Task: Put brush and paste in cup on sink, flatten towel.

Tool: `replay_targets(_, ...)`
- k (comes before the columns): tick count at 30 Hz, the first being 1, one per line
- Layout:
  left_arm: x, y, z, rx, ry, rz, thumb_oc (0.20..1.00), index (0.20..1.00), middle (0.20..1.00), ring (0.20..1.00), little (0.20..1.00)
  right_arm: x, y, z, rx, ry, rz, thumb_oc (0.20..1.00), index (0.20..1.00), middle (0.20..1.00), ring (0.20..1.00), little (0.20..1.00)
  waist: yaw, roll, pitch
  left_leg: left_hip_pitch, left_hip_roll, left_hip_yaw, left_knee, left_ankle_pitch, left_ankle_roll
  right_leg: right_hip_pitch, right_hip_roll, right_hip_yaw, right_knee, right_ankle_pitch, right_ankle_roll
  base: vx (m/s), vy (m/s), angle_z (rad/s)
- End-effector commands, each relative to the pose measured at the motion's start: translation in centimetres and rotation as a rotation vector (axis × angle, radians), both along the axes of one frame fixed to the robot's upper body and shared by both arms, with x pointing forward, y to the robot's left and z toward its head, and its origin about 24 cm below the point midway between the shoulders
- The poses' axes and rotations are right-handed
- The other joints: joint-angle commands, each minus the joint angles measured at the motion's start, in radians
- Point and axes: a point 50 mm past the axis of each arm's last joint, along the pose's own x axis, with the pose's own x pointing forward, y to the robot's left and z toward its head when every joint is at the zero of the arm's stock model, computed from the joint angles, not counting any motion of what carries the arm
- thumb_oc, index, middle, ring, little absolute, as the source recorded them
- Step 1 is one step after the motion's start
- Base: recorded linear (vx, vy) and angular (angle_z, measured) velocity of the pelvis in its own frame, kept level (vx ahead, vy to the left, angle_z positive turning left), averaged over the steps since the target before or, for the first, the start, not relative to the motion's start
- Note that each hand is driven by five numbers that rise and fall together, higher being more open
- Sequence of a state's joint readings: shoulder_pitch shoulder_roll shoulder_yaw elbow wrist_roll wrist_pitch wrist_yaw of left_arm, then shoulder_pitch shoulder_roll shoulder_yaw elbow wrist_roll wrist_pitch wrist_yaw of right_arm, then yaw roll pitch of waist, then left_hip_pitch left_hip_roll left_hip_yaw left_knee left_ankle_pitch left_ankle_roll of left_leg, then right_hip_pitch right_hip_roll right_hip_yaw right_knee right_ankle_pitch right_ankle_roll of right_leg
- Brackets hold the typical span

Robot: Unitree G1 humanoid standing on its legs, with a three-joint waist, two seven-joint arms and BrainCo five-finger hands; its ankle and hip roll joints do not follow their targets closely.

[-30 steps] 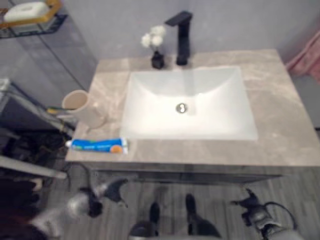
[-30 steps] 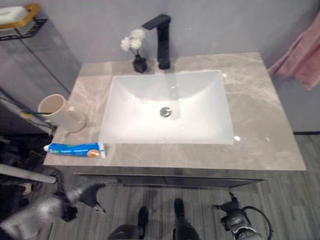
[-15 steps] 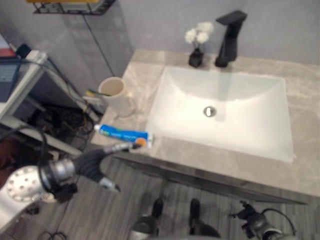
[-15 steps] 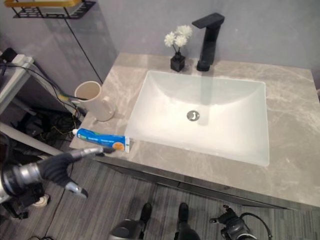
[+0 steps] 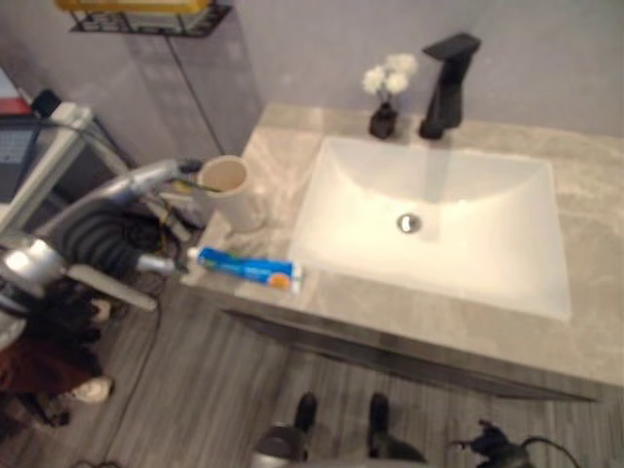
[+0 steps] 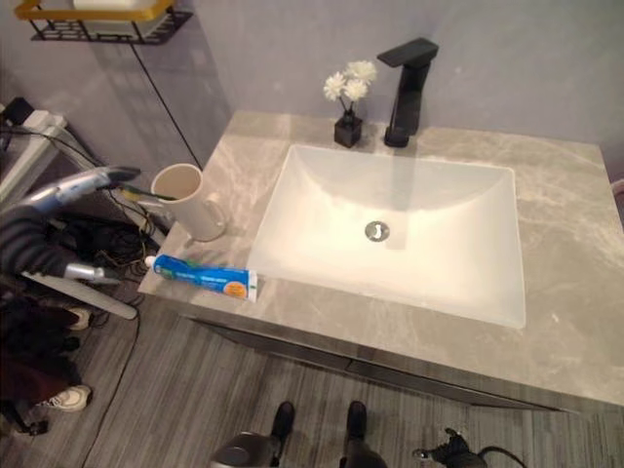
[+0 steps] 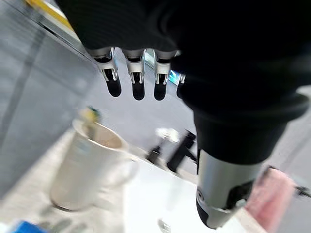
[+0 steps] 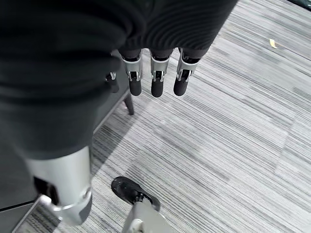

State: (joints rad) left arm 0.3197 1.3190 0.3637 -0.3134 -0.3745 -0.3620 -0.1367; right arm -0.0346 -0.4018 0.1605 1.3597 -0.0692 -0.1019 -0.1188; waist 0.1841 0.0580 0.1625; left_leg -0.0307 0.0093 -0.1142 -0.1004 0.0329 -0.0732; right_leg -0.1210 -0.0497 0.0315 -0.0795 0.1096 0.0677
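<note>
The left hand [image 6: 93, 180], half a second ago hovering low by the toothpaste, is now reaching up to the cup [image 6: 192, 202] at the left of the frame, its fingers [image 7: 137, 87] straight and released, grasping nothing; this looks like a move toward the brush. The toothbrush [image 6: 148, 198] is already standing in the cup, handle poking out to the left. The toothpaste [image 6: 205, 277] is lying flat on the table [image 6: 565, 234] just below the cup, not yet in it. The towel [image 7: 270, 193] is hanging pink at the far right, unflattened. The right hand [image 8: 153, 73] is idling over the floor, fingers loose. The basin [image 6: 390, 229], tap [image 6: 407, 78] and flower vase [image 6: 347, 112] are standing well apart from the cup; nothing is blocking the paste.
</note>
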Motion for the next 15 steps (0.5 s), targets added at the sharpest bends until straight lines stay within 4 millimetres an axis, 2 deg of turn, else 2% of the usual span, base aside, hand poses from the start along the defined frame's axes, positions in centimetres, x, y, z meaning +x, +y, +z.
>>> replay_targets(1,0.0,0.0,1.5,0.031,-0.088,-0.013,1.000,1.000,1.000,1.000,1.000,-1.0,0.8,-0.5,0.037,0.030,-0.017,1.000,1.000,1.000,1.000,1.000,-0.022,-0.058,-0.029,0.026,-0.020,0.036,0.013,-0.045,0.020,-0.056,-0.114,0.092,0.026,0.049,0.134,-0.01,0.027,-0.06)
replay_targets(3,0.1,0.1,1.4,0.064,-0.072,-0.004,1.000,1.000,1.000,1.000,1.000,-1.9,0.7,-0.7,0.052,0.049,-0.046,1.000,1.000,1.000,1.000,1.000,-0.028,-0.063,-0.026,0.025,-0.024,0.050,0.013,-0.049,0.024,-0.065,-0.114,0.103,0.022,0.059,0.140,-0.02,0.048,-0.20)
replay_targets(7,0.3,0.4,0.9,0.071,-0.040,0.006,1.000,1.000,1.000,1.000,1.000,-2.1,0.8,-0.7,0.060,0.052,-0.055,1.000,1.000,1.000,1.000,1.000,-0.034,-0.069,-0.023,0.018,-0.028,0.062,0.013,-0.050,0.029,-0.080,-0.115,0.115,0.021,0.069,0.143,-0.02,0.036,-0.19)
replay_targets(15,0.7,0.5,-0.9,0.096,0.054,0.006,1.000,1.000,1.000,1.000,1.000,-1.1,0.6,-0.5,0.067,-0.001,-0.076,1.000,1.000,1.000,1.000,1.000,-0.052,-0.079,-0.016,0.000,-0.039,0.093,0.013,-0.052,0.038,-0.115,-0.118,0.138,0.018,0.088,0.153,-0.01,0.045,-0.13)
